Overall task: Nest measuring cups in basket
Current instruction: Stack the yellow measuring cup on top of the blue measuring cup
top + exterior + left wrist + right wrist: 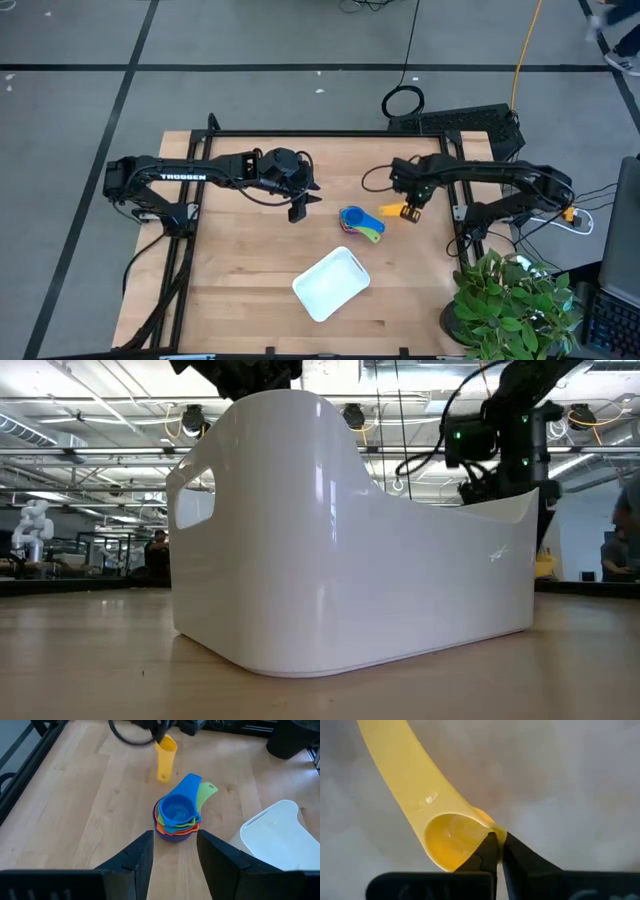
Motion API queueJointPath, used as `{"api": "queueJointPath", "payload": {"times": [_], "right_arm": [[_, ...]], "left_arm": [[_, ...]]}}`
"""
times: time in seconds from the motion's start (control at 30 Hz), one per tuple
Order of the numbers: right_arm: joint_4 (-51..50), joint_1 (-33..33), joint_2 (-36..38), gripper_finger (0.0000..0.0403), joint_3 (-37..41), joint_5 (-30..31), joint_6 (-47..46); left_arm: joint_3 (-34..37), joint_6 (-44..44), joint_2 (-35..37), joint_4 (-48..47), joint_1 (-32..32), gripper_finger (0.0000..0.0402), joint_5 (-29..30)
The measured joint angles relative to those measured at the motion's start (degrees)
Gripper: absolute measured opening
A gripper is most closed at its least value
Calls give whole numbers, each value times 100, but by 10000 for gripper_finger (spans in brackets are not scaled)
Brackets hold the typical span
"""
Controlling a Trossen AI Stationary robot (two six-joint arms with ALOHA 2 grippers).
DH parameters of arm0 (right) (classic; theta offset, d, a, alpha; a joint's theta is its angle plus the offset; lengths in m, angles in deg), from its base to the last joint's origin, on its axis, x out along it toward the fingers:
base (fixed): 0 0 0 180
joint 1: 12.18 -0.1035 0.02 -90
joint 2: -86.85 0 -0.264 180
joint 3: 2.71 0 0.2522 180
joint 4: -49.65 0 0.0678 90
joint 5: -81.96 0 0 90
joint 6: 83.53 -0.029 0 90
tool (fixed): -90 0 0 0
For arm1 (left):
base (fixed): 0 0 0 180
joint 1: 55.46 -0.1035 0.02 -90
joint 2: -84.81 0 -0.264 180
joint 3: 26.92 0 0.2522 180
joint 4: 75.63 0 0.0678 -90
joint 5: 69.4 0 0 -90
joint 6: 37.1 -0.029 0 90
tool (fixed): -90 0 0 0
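A nested stack of measuring cups point(360, 222) point(176, 815) stands on its navy bottom cup on the table, blue cup on top, with a green handle point(206, 794) sticking out. My left gripper point(298, 210) point(175, 837) is open just left of the stack, fingers pointing at it and touching nothing. The yellow cup point(392, 212) point(165, 757) is right of the stack in my right gripper point(410, 208) point(496, 837), which is shut on it. The white basket point(331, 283) point(350, 540) sits on its base nearer the near edge. My right gripper pinches the rim of the yellow cup's bowl point(487, 826) between its two fingertips point(487, 851), at the side opposite the handle. The flat handle point(395, 760) stretches away from the fingers toward the stack. Whether the handle's end touches the table, I cannot tell.
Bare wood lies between the stack and the basket point(280, 835) and across the table's left half point(230, 270). A potted plant point(515, 300) stands at the near right corner. Cables and a black box point(470, 122) lie beyond the far edge.
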Motion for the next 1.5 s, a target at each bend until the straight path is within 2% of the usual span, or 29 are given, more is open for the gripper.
{"api": "queueJointPath", "payload": {"times": [0.27, 0.37, 0.57, 0.73, 0.93, 1.1, 1.33, 1.5], "right_arm": [[-2, 27, 728, 1, -589, 1221, 153], [373, -17, 873, 1, -761, 1435, 502], [1820, -440, 896, 1, -819, 1445, 1335], [2550, -786, 724, 0, -819, 1866, 1940], [2888, -980, 509, 0, -817, 2183, 2528], [3297, -1071, 457, 0, -817, 2207, 2845], [3477, -1101, 457, 0, -817, 2211, 3003], [3515, -1101, 457, 0, -817, 2206, 3007]], "left_arm": [[0, 322, 0, 321, -82, 154, -11], [-19, 486, -3, 496, -232, 154, -314], [-377, 763, -442, 555, -529, 154, -962], [-993, 1013, -1034, 368, -785, 154, -1346], [-1882, 998, -1598, -305, -963, 154, -1671], [-2393, 935, -2040, -842, -1012, 154, -1703], [-2614, 983, -2440, -912, -1013, 154, -1890], [-2653, 976, -2448, -899, -1001, 149, -1921]]}}
